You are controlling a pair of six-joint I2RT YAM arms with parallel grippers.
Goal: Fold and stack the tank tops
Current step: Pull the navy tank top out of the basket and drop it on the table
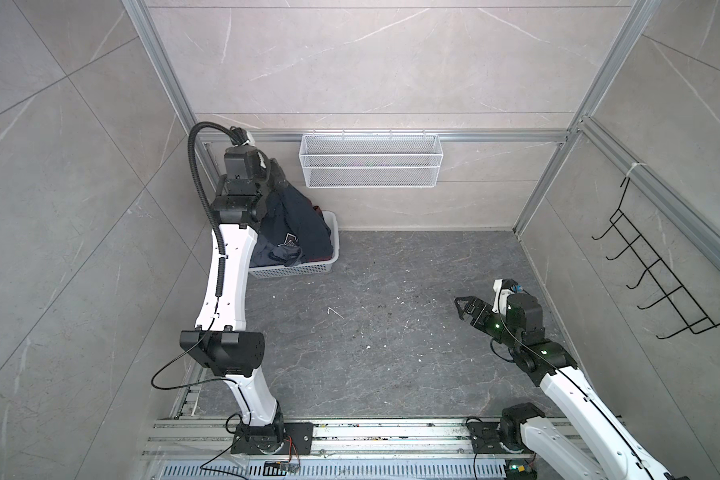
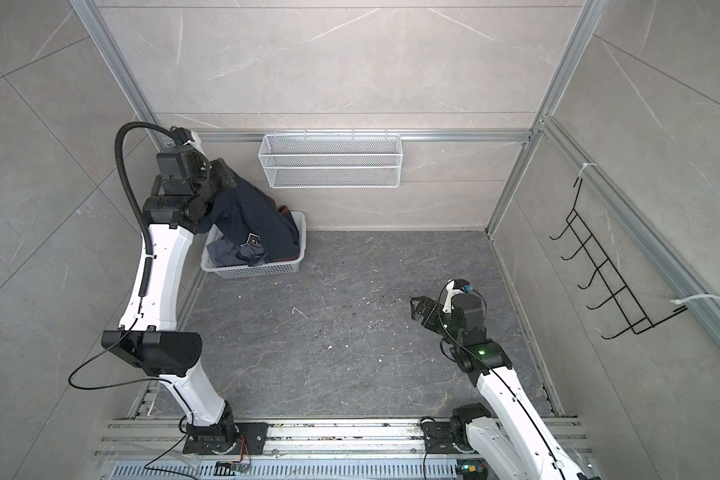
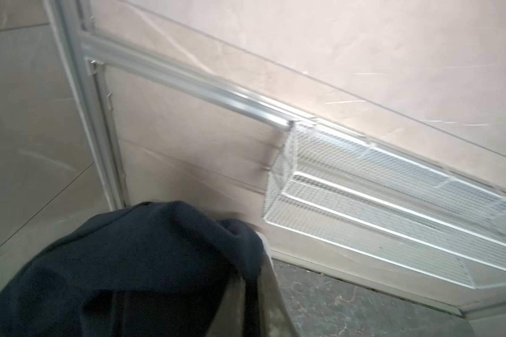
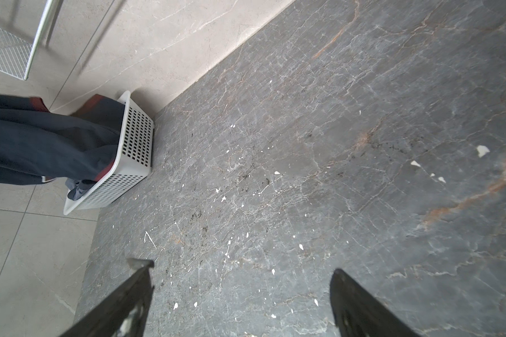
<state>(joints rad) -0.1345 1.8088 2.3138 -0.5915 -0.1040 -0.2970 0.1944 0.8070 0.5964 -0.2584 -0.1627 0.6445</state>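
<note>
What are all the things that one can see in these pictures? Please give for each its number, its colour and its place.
navy tank top: 1, near-black navy with red trim, hanging from the left gripper, lower end inside the basket
blue-grey tank top: 1, slate blue-grey, lying in the basket
basket: 1, white perforated plastic, far left corner of the tabletop
mesh shelf: 1, white wire, on the back wall
hook rack: 1, black wire, on the right wall
tabletop: 1, dark grey marbled, under both arms
left gripper: 1, black, raised above the basket, shut on the navy tank top
right gripper: 1, black, open, holding nothing, over the tabletop's right side
</note>
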